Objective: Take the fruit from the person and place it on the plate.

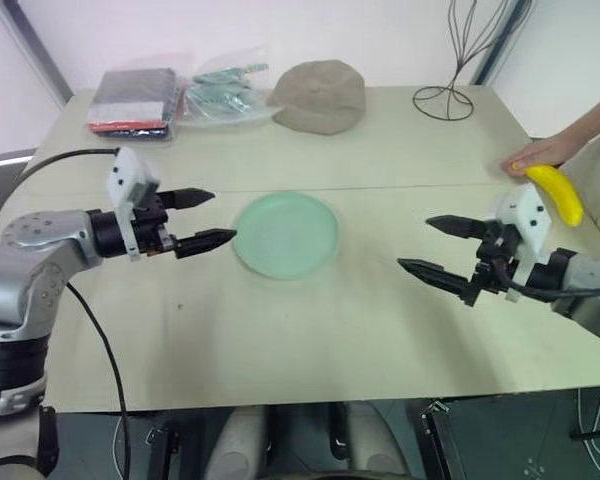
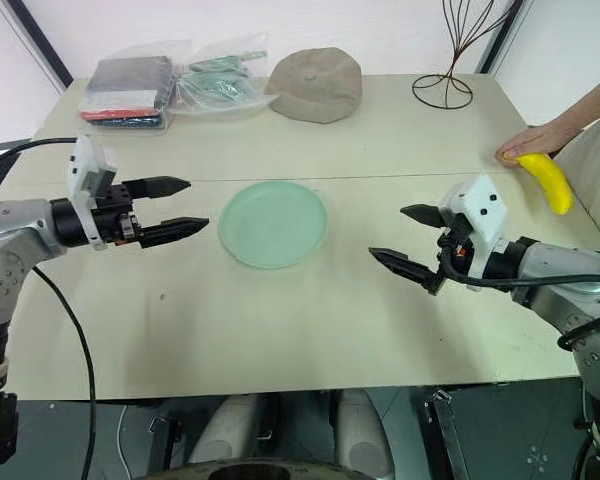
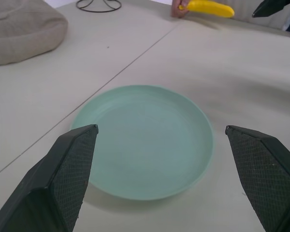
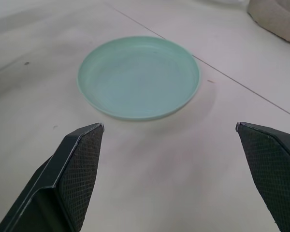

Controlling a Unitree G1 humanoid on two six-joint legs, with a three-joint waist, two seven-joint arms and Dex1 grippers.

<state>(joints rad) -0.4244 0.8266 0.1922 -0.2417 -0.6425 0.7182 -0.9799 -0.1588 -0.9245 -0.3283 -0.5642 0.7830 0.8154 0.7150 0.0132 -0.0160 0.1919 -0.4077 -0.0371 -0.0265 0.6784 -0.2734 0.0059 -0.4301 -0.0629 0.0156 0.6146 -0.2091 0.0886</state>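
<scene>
A yellow banana [image 1: 558,191] is just above the table's right edge, and the person's hand [image 1: 540,152] holds its far end. The empty mint-green plate [image 1: 286,234] sits in the middle of the table. My right gripper [image 1: 428,246] hovers open to the right of the plate, pointing left toward it, with the banana behind it and to its right. On the plate's left, my left gripper [image 1: 211,218] hangs open just off the rim, pointing at the plate. Neither holds anything. The banana [image 3: 208,8] also appears beyond the plate [image 3: 145,140] in the left wrist view.
A tan cap [image 1: 320,95] sits at the back of the table. Bagged items [image 1: 175,97] lie at the back left. A black wire stand [image 1: 446,95] rises at the back right. A seam [image 2: 380,180] runs across the tabletop behind the plate.
</scene>
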